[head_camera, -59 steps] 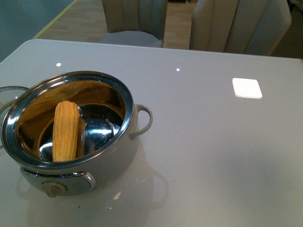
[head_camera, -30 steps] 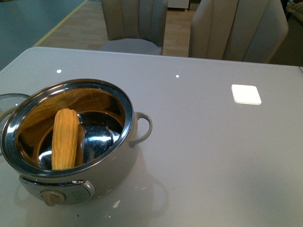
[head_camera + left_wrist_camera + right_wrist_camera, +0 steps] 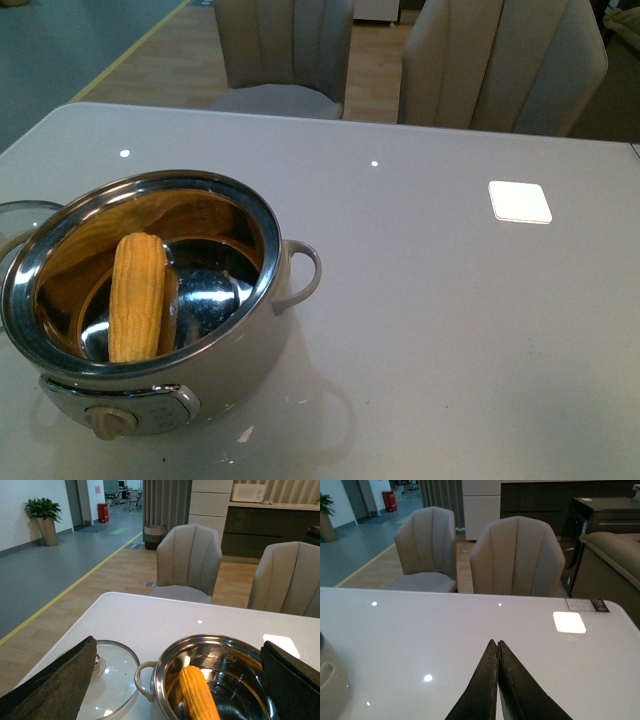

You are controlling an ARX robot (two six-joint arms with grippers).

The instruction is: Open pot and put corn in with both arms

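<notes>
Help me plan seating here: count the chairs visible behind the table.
2. One chair stands at the table's far edge, behind the pot; the other chair is beside it, further right, nearer the bright square patch. Others could be out of frame.

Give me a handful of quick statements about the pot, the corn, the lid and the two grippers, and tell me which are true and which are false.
1. The yellow corn cob lies inside the cream electric pot with the shiny steel interior. True.
2. The glass lid with the beige knob sits on the pot. False: it lies on the white table, beside the pot.
3. The right gripper is shut, holding nothing. True.
4. The left gripper is clamped on the corn. False: its fingers are spread wide, clear of the cob.
5. Two beige upholstered chairs stand at the table's far side. True.
</notes>
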